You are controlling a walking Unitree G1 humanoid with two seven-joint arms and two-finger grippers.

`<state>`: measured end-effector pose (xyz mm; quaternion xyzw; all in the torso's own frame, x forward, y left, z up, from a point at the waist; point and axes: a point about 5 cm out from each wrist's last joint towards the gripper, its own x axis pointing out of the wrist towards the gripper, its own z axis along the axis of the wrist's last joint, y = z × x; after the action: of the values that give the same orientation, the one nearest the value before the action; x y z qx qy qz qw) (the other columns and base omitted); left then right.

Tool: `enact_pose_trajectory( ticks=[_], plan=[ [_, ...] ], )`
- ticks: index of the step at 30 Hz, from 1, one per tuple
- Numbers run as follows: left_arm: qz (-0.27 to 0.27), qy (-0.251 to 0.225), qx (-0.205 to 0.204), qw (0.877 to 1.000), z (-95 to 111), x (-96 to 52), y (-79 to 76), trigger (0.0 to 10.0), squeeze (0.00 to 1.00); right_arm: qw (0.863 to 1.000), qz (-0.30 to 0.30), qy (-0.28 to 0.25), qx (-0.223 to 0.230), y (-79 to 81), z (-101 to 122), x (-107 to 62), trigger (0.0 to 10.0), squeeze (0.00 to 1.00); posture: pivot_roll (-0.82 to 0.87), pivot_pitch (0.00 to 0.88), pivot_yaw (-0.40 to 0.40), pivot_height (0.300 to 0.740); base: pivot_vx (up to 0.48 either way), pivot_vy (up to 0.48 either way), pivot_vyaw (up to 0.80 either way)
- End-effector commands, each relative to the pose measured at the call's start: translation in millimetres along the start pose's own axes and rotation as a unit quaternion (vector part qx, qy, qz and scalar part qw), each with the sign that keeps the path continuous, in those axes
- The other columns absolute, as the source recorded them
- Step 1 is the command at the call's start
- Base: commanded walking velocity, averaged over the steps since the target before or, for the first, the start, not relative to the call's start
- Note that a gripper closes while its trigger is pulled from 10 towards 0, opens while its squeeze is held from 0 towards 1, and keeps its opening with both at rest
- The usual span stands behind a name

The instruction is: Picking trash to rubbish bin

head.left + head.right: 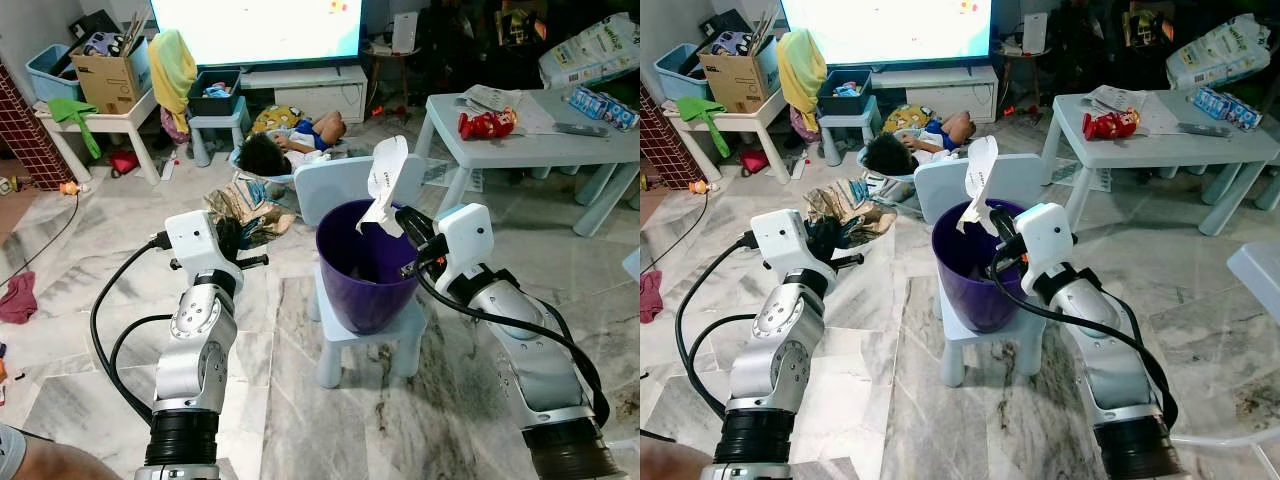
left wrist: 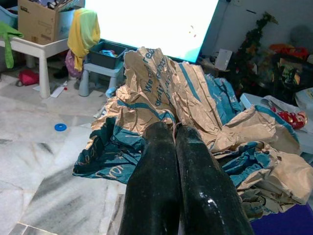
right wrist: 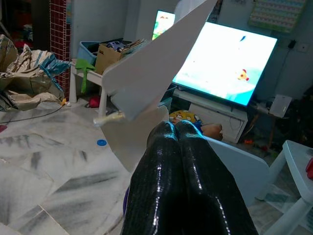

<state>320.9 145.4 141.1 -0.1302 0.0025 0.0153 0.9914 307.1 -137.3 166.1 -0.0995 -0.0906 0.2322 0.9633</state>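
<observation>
My right gripper (image 1: pixel 398 222) is shut on a folded white piece of paper (image 1: pixel 386 185) and holds it over the right rim of the purple bin (image 1: pixel 345 290). The bin stands on a small pale blue chair (image 1: pixel 372 338). In the right wrist view the shut fingers (image 3: pixel 166 147) pinch the paper's (image 3: pixel 146 73) lower edge. To the left of the bin, my left gripper (image 1: pixel 234 240) is shut on a crumpled brown and teal paper bag (image 1: pixel 250 208). In the left wrist view the bag (image 2: pixel 161 88) bulges out past the fingertips (image 2: pixel 161 134).
A person (image 1: pixel 285 148) lies on the floor behind the chair, before the TV stand (image 1: pixel 305 90). A pale table (image 1: pixel 540 140) with a red packet stands at the right. At the back left is a white table (image 1: pixel 100 125) with a cardboard box. A red cloth (image 1: pixel 18 298) lies far left.
</observation>
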Motion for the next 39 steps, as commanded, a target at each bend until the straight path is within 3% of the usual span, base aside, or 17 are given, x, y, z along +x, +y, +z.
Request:
enact_pose_trajectory(
  ticks=[1, 7, 21, 33, 39],
  plan=[
    [-0.004, -0.010, 0.005, 1.000, 4.1, 0.4, -0.9, 10.0, 0.00, 1.000, 0.000, -0.006, -0.007, -2.3, 3.7, -0.2, 10.0, 0.00, -0.06, 0.057, 0.003, 0.740, 0.337, 0.000, 0.00],
    [-0.004, -0.010, -0.001, 1.000, 5.1, 1.6, -1.9, 10.0, 0.00, 1.000, -0.018, -0.004, -0.006, -4.3, 4.9, 1.0, 10.0, 0.00, -0.06, 0.059, 0.004, 0.740, 0.345, 0.000, -0.40],
    [-0.009, -0.008, -0.008, 1.000, 3.3, 0.9, -4.8, 10.0, 0.00, 1.000, -0.028, -0.007, -0.011, -5.2, 4.9, -0.5, 10.0, 0.00, -0.06, 0.058, 0.007, 0.740, 0.000, 0.000, -0.78],
    [-0.003, -0.017, 0.005, 1.000, 5.5, 0.9, -2.2, 10.0, 0.00, 1.000, -0.006, -0.017, -0.022, -2.0, 7.3, -0.1, 10.0, 0.00, -0.06, 0.052, 0.005, 0.740, 0.000, 0.000, 0.00],
    [0.000, -0.017, 0.007, 1.000, 5.9, 1.8, -1.7, 10.0, 0.00, 0.999, 0.002, -0.019, -0.030, -0.1, 7.5, 0.0, 10.0, 0.00, -0.06, 0.051, 0.004, 0.740, 0.000, 0.000, 0.60]
  ],
)
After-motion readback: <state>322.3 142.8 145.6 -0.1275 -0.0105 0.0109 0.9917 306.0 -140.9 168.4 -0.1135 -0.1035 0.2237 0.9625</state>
